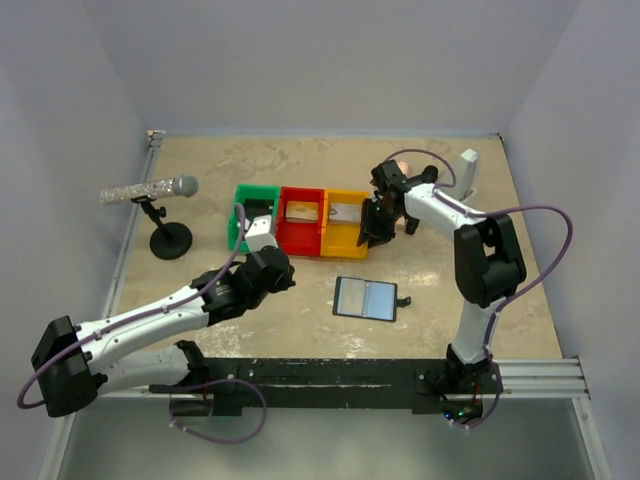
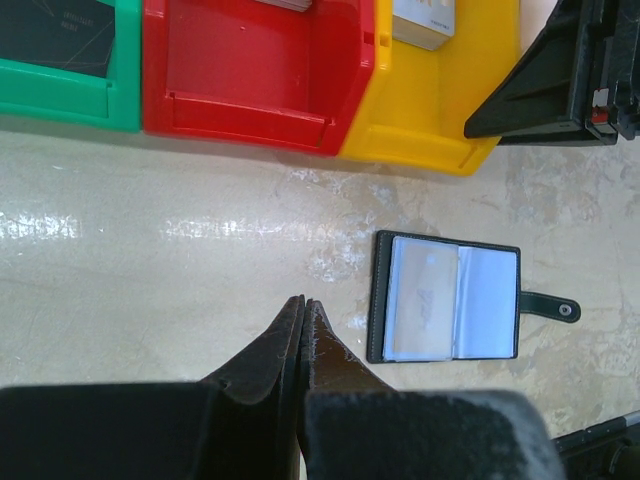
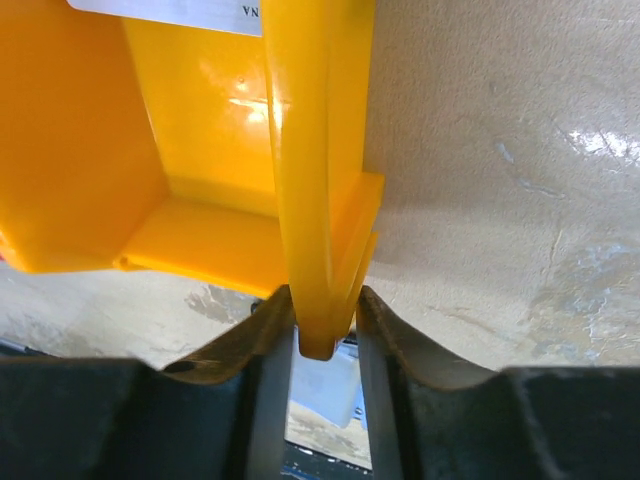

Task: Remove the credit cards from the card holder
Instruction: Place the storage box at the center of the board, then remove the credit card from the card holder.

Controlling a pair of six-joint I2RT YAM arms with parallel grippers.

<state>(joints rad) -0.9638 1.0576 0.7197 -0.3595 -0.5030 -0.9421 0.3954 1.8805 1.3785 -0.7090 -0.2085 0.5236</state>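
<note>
Card holder (image 1: 365,298) lay open and flat on the table (image 1: 300,160), pale inner faces up, apart from the bins. Its long axis ran 9-to-3 in the top view, side tab (image 2: 548,305) at the 3 end.

Left gripper (image 2: 303,305) was fully closed on nothing, tips pointing toward the red bin. In the left wrist view the holder sat at about 2 o'clock from those tips, near but not touching.

Right gripper (image 3: 325,298) straddled the right wall of the yellow bin (image 3: 200,150), one finger each side, close against the plastic. Couldn't tell if it was pinching or merely resting there. The holder was at 6 o'clock from it in the top view, and that arm looked the nearer one.

Cards were out: dark card (image 2: 60,35) in green, tan card (image 1: 302,210) in the red bin (image 2: 250,70), silvery card (image 2: 422,20) in yellow.

Judged: task about finished. Any further reach to the holder suits the right arm, going straight toward 6.
</note>
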